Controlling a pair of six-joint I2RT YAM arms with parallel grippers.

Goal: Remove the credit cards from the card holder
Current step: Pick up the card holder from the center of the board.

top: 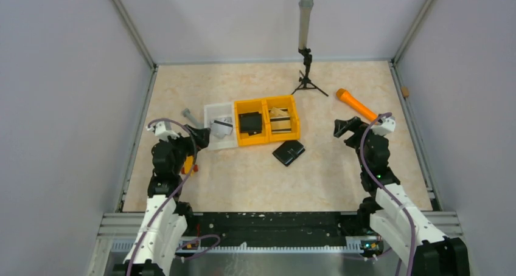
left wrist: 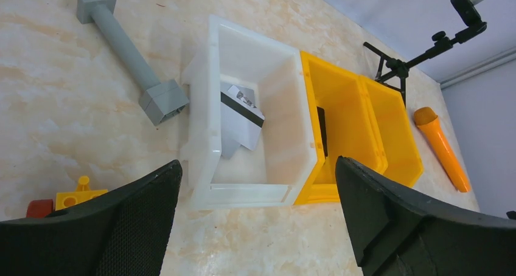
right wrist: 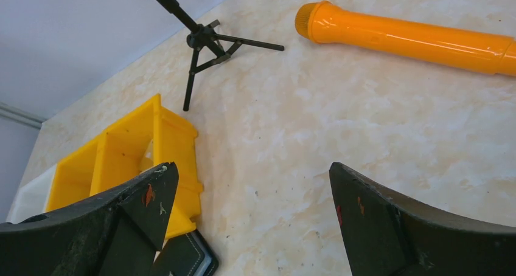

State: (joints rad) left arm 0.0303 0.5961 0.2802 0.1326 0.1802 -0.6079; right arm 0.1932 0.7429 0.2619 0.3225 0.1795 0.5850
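A: Gripper status?
B: left gripper is spread wide with nothing between the fingers. It sits near the near-left corner of the white bin. right gripper is also wide apart and empty, above bare table.
A: Card holder?
B: card holder lies flat on the table, turned at an angle, just in front of the yellow bin and between the two arms. Neither gripper touches it. The right wrist view catches only a black corner with a stitched edge.
A: Open or folded?
B: Folded shut, as seen from the top. It's just a dark rectangle.
A: Credit cards?
B: credit cards are in the white bin. They are pale, overlapping and tilted, and the top one has a black stripe. Looks like two, but the count is unclear. Can't tell whether any sit in the holder.
A: Rest of the table?
B: The yellow bin has two compartments and touches the white bin's right side. The left compartment holds a black blocky item. The right compartment's contents are unclear. grey bar lies just left of the white bin. orange tube is well apart on the right. tripod stands at the back.
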